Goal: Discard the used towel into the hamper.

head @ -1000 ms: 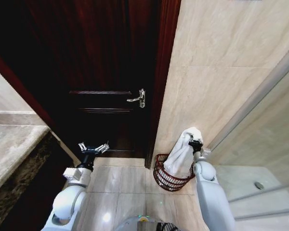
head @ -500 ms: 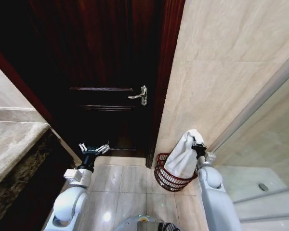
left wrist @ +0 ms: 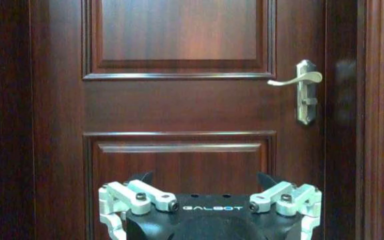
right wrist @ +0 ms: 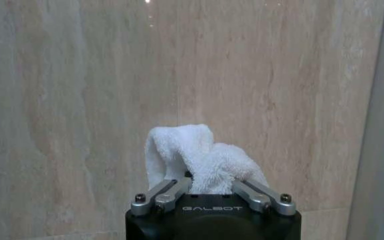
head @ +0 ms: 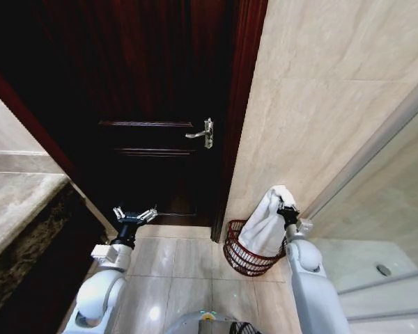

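The step in hand is the delivery of the towel (head: 266, 226) to the hamper (head: 245, 256): the right gripper (head: 286, 209) holds the towel by its upper end, with the cloth bunched between the two fingers, as the right wrist view confirms with the towel (right wrist: 202, 162) clamped in the right gripper (right wrist: 209, 192). The towel hangs down from the grip, and its lower end appears to reach into or just over the open top of the hamper; the exact depth cannot be told from the head view. The hamper stands on the tiled floor (head: 174, 261) in the corner, close against the beige wall (head: 313, 104) and just beside the frame of the dark wooden door (head: 153, 111). It is a small round basket of reddish-brown openwork with horizontal rings, and it stands upright. The towel is white, thick and soft, and it folds over itself at the grip. As a judgement, the task is near completion: the next move calls for the right gripper to be centred over the hamper opening and the fingers to part so that the cloth falls inside and does not drape over the rim. The left gripper (head: 134, 216) is idle, raised well apart from the hamper and facing the door, with its fingers spread wide
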